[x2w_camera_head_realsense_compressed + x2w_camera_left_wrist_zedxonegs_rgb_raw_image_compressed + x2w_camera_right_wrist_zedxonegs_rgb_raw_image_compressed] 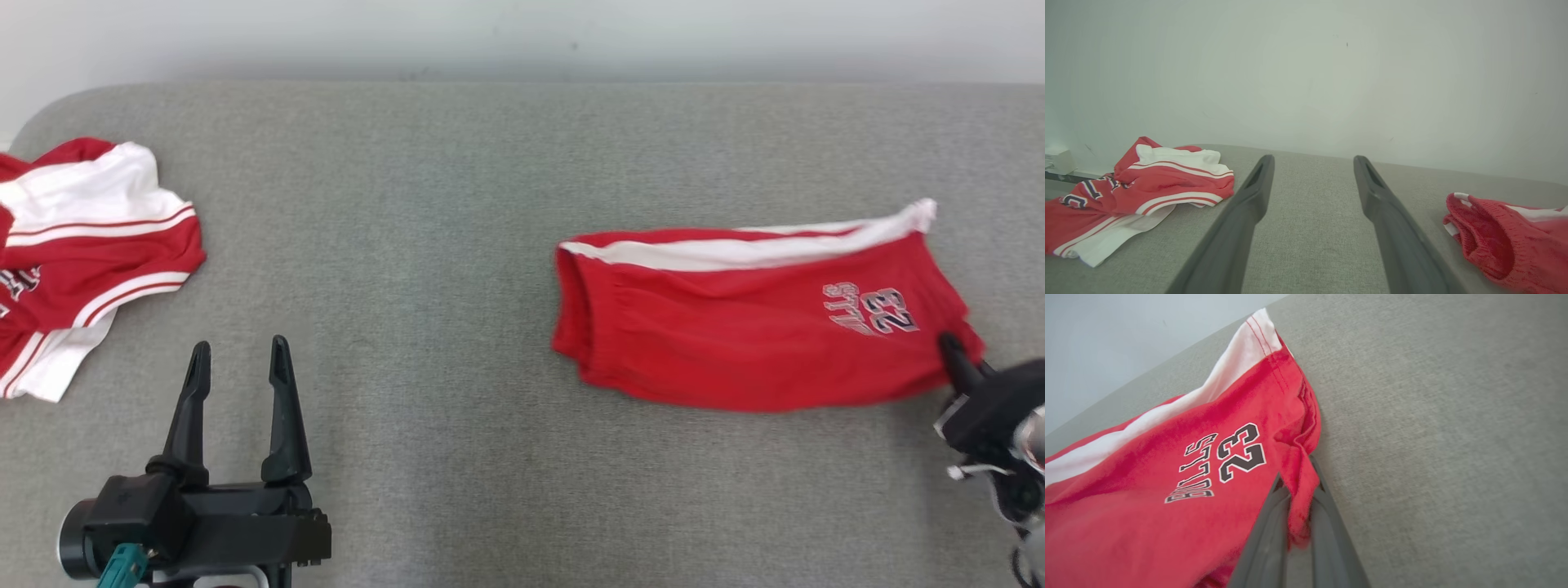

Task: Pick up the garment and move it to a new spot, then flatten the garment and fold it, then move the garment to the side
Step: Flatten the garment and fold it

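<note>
The right gripper (949,343) is squeezed shut on the red shorts (751,327). Its two dark fingers (1327,522) pinch a small bit of cloth at the near right corner of the shorts, by the leg hem. In the right wrist view that bit of red cloth sits squashed between the two fingers.

There are two grippers. The left gripper (240,347) is wide apart and holds nothing. Its two fingers (282,408) point away from the robot, over the bare grey table (457,245) on the near left side.

There are two pieces of clothing on the table. One is the red shorts. They lie on the right side of the table, mostly flat, with the waist end toward the middle and the leg end toward the right. One wide white stripe (735,251) runs along their far edge. One print (1220,461) on them says BULLS 23, and it is close to the pinched corner.

The other piece is a red and white shirt (90,261). It lies in a crumpled heap at the far left edge of the table, well apart from the shorts. The left gripper is near it but not touching it.

One pale wall (522,33) stands behind the table.
</note>
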Controlling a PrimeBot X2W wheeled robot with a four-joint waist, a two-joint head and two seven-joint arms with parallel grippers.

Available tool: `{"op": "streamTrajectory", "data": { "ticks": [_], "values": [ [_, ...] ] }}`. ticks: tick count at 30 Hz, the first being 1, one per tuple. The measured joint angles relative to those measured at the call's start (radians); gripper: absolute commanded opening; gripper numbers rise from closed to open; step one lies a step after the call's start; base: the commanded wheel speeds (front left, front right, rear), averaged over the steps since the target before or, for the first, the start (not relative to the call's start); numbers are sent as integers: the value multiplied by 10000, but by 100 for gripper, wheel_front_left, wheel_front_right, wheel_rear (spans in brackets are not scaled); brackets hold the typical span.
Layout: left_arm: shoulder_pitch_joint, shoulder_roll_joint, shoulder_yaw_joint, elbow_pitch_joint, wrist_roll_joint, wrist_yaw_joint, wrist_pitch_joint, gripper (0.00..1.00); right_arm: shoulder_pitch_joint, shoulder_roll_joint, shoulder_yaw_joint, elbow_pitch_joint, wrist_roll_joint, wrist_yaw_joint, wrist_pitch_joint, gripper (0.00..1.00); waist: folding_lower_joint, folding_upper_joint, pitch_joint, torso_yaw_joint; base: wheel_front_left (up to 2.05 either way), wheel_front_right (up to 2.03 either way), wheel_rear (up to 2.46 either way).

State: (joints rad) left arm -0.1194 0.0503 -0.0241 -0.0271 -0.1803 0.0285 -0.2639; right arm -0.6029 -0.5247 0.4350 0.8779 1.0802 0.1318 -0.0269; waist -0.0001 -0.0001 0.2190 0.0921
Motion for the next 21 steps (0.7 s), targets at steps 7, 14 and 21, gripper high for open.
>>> {"op": "streamTrajectory", "data": {
  "ticks": [7,14,21],
  "values": [
    [58,-2,79,-65,33,2,0,100,559,-543,-376,-56,468,0,-359,0,0,0,-165,-343,0,0,0],
    [127,2,221,-52,77,-29,0,100,576,-278,-299,-771,485,0,-895,0,0,1,-296,-594,0,0,0],
    [221,-2,232,-56,115,-17,0,100,495,-19,276,-2447,10,0,-1342,0,0,0,-378,-673,0,0,0]
  ]
}}
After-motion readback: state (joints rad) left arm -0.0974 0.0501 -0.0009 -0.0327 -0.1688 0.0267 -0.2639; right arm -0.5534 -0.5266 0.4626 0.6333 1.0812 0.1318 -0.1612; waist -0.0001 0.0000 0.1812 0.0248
